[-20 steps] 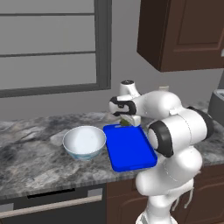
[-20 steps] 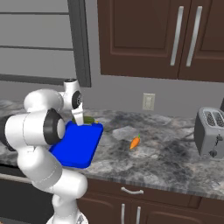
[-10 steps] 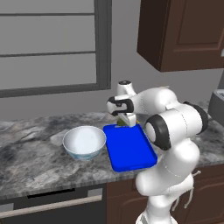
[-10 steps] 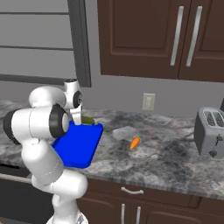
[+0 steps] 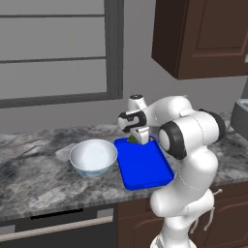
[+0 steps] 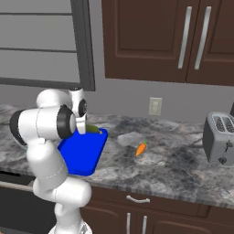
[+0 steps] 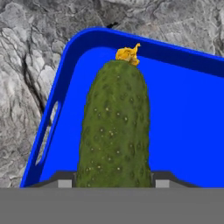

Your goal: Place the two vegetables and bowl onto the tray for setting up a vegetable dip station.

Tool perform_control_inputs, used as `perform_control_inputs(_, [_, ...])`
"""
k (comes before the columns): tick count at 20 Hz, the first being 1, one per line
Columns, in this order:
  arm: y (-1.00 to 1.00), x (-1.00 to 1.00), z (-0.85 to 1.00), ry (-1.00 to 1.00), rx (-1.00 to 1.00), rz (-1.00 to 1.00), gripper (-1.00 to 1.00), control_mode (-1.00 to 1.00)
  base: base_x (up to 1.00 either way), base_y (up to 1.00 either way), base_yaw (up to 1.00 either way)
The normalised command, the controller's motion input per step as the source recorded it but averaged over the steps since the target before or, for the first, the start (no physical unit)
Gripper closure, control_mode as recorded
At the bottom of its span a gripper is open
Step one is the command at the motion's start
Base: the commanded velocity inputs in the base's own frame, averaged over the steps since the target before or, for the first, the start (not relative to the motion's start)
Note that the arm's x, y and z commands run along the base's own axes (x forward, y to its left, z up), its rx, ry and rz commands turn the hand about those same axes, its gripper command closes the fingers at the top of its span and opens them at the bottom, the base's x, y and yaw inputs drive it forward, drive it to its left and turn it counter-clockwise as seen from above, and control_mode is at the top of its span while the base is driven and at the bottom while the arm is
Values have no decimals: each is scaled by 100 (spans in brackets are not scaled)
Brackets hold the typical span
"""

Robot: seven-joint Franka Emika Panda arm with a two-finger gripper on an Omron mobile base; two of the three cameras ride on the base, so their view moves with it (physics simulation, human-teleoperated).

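My gripper is shut on the dark green cucumber-like vegetable, which stands between the fingertips in the hand view. It hangs over the far end of the blue tray, near the rim with the slot handle. From the right base view the cucumber pokes out beside the hand above the tray. The white bowl sits on the counter just left of the tray. The orange carrot-like vegetable lies on the counter to the tray's right.
A toaster stands at the counter's far right. Dark wall cabinets hang above, and a window is behind the bowl. The grey marble counter runs between the carrot and the toaster.
The hand stays over the tray's far end with the cucumber held. The arm's elbow has shifted slightly; the bowl and carrot have not moved.
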Motion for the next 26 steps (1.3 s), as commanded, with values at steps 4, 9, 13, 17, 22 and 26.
perform_control_inputs(4, [0, 18, -16, 0, 0, 0, 100, -100, 0, 0, 0])
perform_control_inputs(9, [0, 14, -10, 0, 0, 0, 100, -100, 0, 0, 0])
perform_control_inputs(13, [0, 14, -8, 0, 0, 0, 100, -100, 0, 0, 0])
perform_control_inputs(17, [0, 11, -9, 0, 0, 0, 100, -100, 0, 0, 0])
perform_control_inputs(22, [0, 9, -9, 0, 0, 0, 100, -100, 0, 0, 0])
perform_control_inputs(26, [0, 4, -3, 1, 0, 0, 100, -100, 0, 0, 0])
